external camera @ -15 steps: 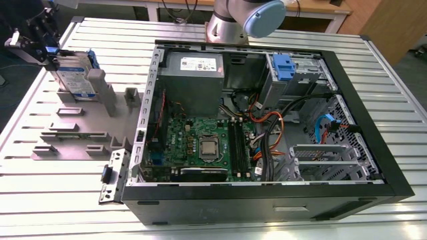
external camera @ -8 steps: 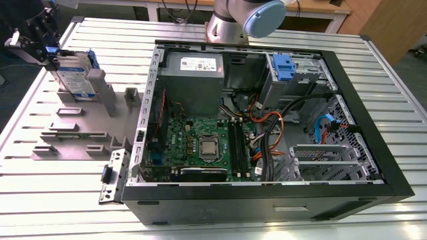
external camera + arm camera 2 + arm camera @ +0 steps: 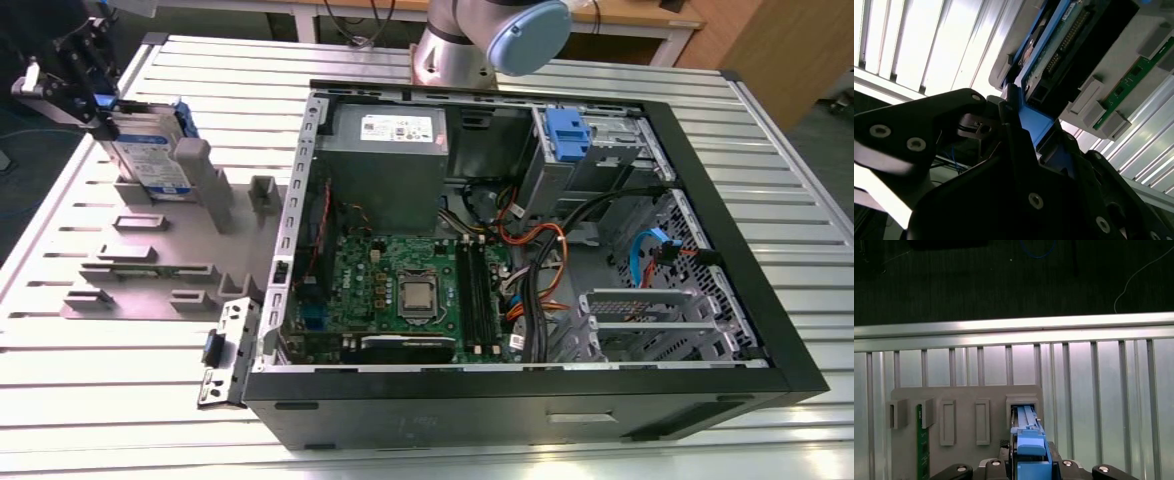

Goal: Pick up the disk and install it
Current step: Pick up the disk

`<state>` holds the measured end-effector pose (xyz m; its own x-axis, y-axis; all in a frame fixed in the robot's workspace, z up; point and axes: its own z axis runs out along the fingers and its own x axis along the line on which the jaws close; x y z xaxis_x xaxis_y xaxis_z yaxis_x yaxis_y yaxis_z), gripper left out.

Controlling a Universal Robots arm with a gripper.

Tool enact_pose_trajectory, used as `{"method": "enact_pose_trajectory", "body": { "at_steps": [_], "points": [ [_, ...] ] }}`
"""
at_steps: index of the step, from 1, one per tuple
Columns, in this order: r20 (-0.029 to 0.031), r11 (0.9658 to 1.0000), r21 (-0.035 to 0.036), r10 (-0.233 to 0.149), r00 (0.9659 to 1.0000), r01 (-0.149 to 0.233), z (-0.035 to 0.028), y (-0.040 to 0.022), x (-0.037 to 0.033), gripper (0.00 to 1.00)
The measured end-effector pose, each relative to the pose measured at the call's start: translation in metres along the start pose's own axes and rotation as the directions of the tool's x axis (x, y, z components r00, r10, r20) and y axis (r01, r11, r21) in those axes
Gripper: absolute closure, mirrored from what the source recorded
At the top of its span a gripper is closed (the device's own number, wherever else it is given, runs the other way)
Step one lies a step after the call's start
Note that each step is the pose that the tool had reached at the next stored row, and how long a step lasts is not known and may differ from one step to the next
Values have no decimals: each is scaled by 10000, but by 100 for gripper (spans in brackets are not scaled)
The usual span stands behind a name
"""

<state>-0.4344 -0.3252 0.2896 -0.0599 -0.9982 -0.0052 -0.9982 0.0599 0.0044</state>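
Exterior view: the hand is at the exterior view's left, over the surface, on the disk. The disk stands on edge in the grey fixture, beside the open computer case. Second wrist view: the fingers pinch the disk by its blue edge. First wrist view: the disk sits in its slot. Pick-up step, not yet lifted. Freeing it likely calls for a straight pull along the slot.

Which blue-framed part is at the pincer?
The disk, standing upright in the grey stand with the pincer closed on its top; the other blue bracket sits inside the computer case.
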Motion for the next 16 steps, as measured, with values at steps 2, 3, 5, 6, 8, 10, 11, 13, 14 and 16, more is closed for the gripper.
{"method": "enact_pose_trajectory", "body": {
  "at_steps": [2,3,5,6,8,10,11,13,14,16],
  "points": [
    [0,10000,0,0,10000,0,0,0,0,63],
    [0,10000,0,0,10000,0,0,0,0,63],
    [0,10000,0,0,10000,0,0,-1,0,63],
    [0,10000,0,0,10000,0,0,-1,0,63],
    [0,10000,0,0,10000,0,0,-1,0,63],
    [0,10000,0,0,10000,0,0,-1,0,63],
    [0,10000,0,0,10000,0,0,-1,0,63],
    [0,10000,0,-52,10000,52,0,-1,0,63],
    [-1,9999,-1,-154,9999,154,0,-1,0,63],
    [-2,9997,-1,-233,9997,233,0,-1,0,63]
  ]
}}
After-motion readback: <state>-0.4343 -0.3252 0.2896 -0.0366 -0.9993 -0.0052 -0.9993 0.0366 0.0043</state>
